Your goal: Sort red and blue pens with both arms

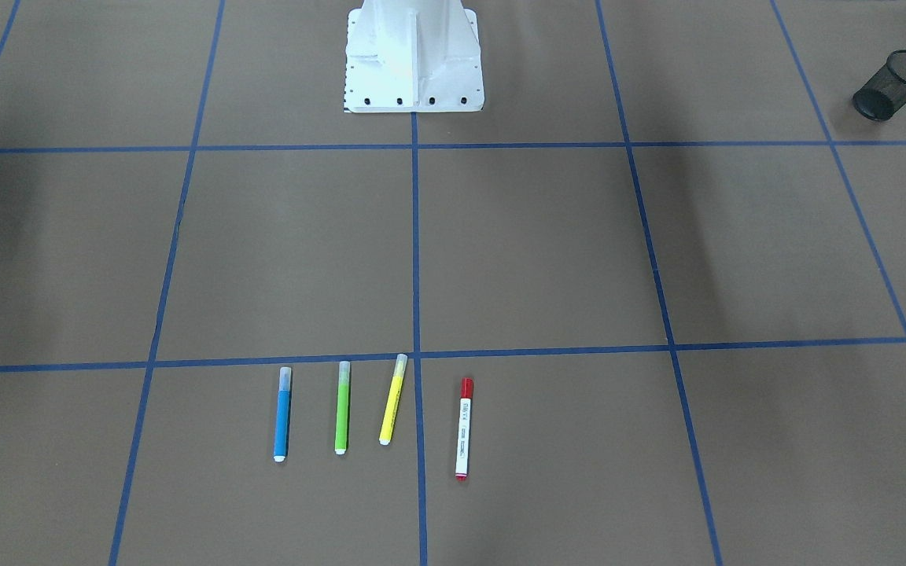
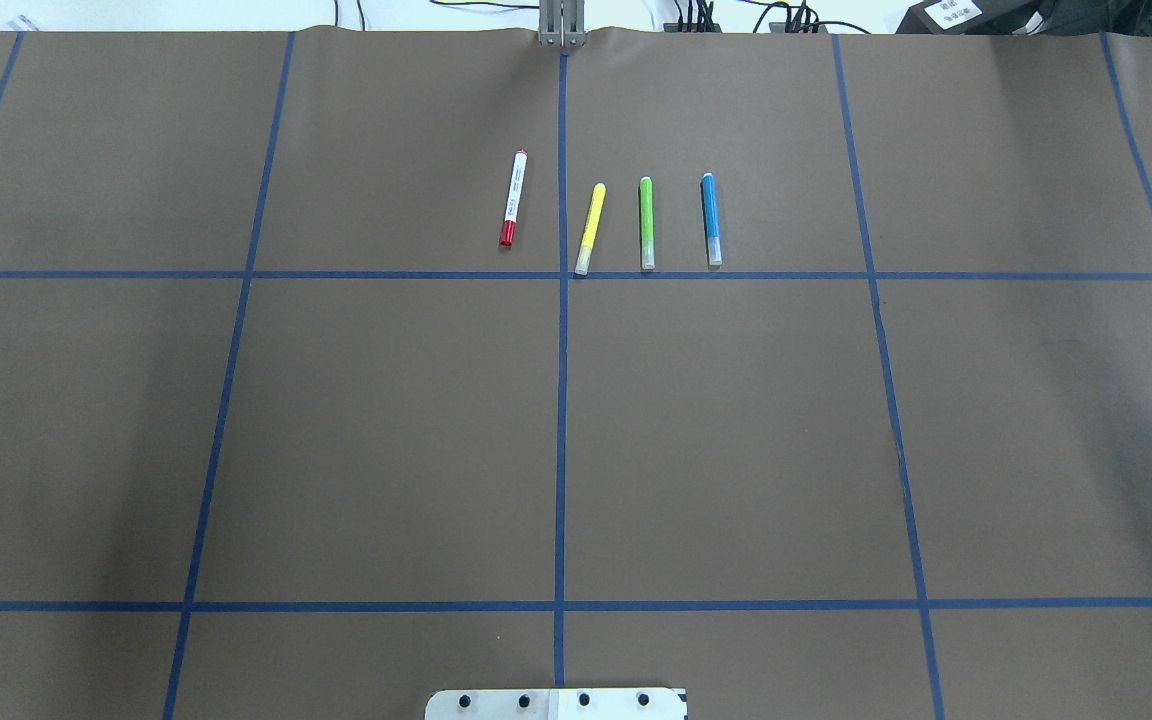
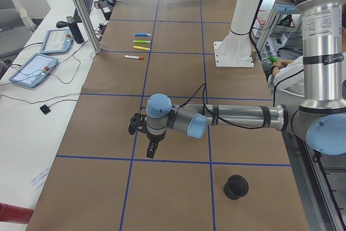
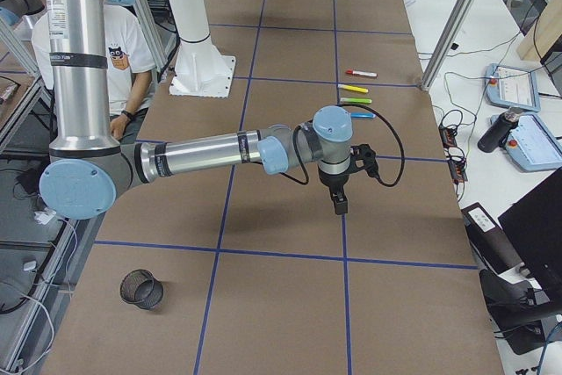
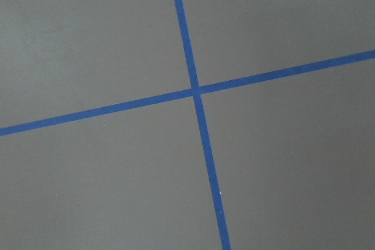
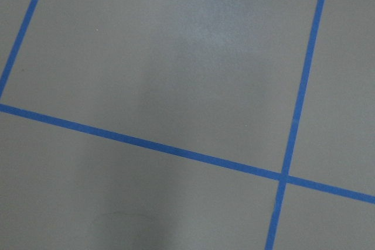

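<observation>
The red-capped white marker (image 1: 463, 428) (image 2: 513, 198) and the slim blue highlighter (image 1: 282, 414) (image 2: 711, 219) lie flat at the two ends of a row of pens on the brown table, far from the robot's base. My left gripper (image 3: 153, 147) hangs low over the table well to the left of the pens, seen only from the left side. My right gripper (image 4: 339, 204) hangs low to their right, near the blue highlighter (image 4: 362, 115), seen from the right side and barely from the left. Both are wide open. Both wrist views show only bare paper and blue tape.
A green highlighter (image 1: 342, 407) and a yellow highlighter (image 1: 392, 398) lie between the two pens. The white pedestal (image 1: 414, 59) stands at the robot's side. A black mesh cup (image 1: 893, 85) (image 3: 235, 186) sits at the left end, another (image 4: 140, 289) at the right. A seated person (image 4: 132, 50) is beside the table.
</observation>
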`<state>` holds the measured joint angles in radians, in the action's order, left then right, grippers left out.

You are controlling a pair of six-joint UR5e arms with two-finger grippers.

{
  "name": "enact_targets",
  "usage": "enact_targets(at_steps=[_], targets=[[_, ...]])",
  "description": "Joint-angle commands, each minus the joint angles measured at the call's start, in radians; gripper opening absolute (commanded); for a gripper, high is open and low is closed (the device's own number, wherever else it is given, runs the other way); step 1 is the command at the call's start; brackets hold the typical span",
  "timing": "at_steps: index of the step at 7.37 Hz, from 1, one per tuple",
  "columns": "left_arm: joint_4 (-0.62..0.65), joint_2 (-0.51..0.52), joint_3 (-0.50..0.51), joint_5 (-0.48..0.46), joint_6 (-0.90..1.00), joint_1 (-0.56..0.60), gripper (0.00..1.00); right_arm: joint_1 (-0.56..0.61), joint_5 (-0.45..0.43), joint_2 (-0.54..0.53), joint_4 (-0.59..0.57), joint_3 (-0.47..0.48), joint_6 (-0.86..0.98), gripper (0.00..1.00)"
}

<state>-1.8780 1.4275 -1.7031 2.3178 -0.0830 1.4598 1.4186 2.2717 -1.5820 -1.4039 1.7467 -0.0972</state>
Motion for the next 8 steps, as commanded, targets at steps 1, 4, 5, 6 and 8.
enact_targets(at_steps=[1, 4, 5, 6, 8], targets=[[-0.025, -0.013, -0.01, 0.018, 0.0, -0.001, 1.0, 0.003, -0.003, -0.019, 0.0, -0.003, 0.014, 1.0], [-0.026, -0.012, -0.007, 0.017, -0.001, -0.004, 1.0, 0.003, 0.005, -0.024, -0.001, -0.009, 0.017, 1.0], [-0.027, -0.01, -0.007, 0.018, -0.003, -0.004, 1.0, 0.003, 0.021, -0.023, -0.009, -0.019, 0.004, 1.0], [-0.027, -0.004, 0.002, 0.02, 0.0, -0.002, 1.0, 0.005, 0.09, -0.033, -0.012, -0.021, 0.001, 1.0], [-0.018, -0.007, 0.003, 0.02, -0.001, -0.002, 1.0, 0.003, 0.084, -0.026, -0.001, -0.026, -0.071, 1.0]])
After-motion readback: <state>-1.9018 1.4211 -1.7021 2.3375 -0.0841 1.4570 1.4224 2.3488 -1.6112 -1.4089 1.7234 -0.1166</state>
